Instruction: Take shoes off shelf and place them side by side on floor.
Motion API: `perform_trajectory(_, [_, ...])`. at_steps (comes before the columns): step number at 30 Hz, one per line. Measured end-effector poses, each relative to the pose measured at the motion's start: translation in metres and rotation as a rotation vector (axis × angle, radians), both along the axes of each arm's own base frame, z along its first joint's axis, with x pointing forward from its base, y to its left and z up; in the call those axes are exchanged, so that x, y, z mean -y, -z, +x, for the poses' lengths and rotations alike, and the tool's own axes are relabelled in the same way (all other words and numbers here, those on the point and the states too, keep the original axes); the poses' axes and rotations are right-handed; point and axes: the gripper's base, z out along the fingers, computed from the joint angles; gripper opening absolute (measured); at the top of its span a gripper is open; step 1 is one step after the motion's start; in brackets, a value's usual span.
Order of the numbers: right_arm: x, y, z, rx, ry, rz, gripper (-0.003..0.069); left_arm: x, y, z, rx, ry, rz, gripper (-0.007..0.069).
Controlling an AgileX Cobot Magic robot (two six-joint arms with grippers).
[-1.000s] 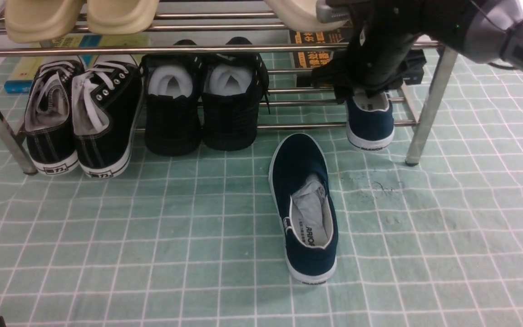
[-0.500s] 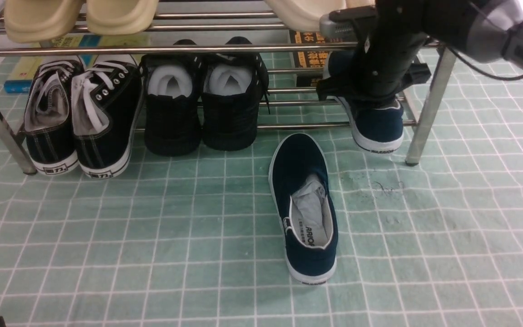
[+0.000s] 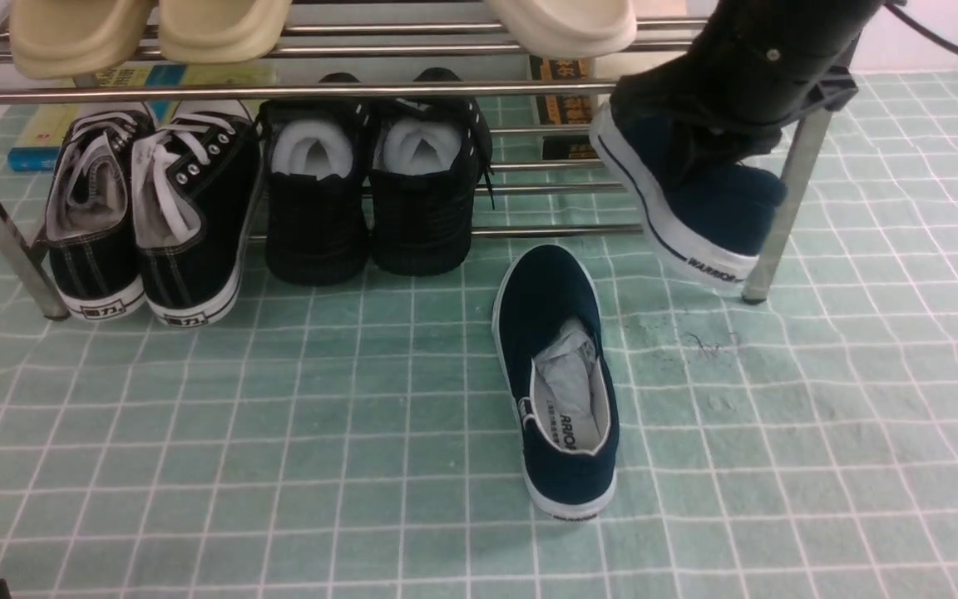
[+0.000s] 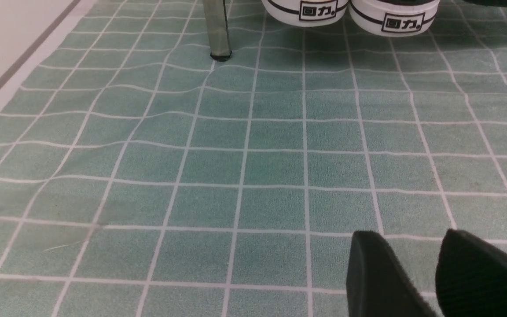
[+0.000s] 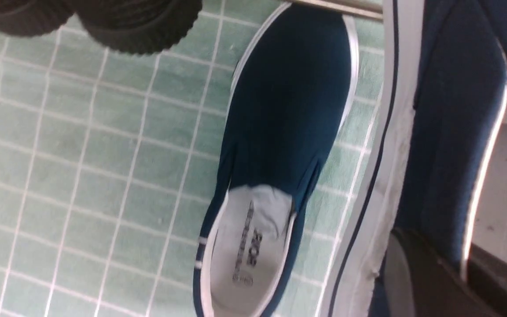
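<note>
One navy slip-on shoe (image 3: 562,383) lies on the green grid floor (image 3: 279,433) in front of the shelf (image 3: 362,89), heel toward me, with paper stuffing inside; the right wrist view shows it too (image 5: 280,132). The second navy shoe (image 3: 695,200) hangs tilted, lifted off the lower tier, beside the shelf's right leg (image 3: 782,216). My right gripper (image 3: 720,125) is shut on its side wall (image 5: 447,132), one finger (image 5: 420,281) outside the canvas and the other inside. My left gripper (image 4: 416,264) hovers low over bare floor, open with nothing between its fingers.
Black lace-up sneakers (image 3: 146,208) and all-black shoes (image 3: 371,191) fill the lower tier's left and middle. Beige slippers (image 3: 146,29) sit on the top tier. Books (image 3: 570,100) lie behind the shelf. In the left wrist view, the shelf's left leg (image 4: 217,31) stands beside the sneaker heels.
My right gripper has lifted the second navy shoe up off the lower tier and out toward the right, tipping its sole toward me. The shoe on the floor has not moved.
</note>
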Motion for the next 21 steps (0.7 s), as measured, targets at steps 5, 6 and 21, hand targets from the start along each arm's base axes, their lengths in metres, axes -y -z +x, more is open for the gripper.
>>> perform_trajectory(5, [0.015,0.007,-0.032,-0.059,0.0,-0.028,0.0022,0.0,0.0,0.0,0.0,0.0,0.0,0.0242])
perform_trajectory(6, [0.016,0.006,-0.033,-0.055,0.0,-0.026,0.0022,0.0,0.0,0.0,0.0,0.0,0.0,0.0242])
perform_trajectory(21, [0.018,0.074,-0.045,-0.139,0.03,-0.019,0.0022,0.0,0.0,0.0,0.0,0.0,0.0,0.0242])
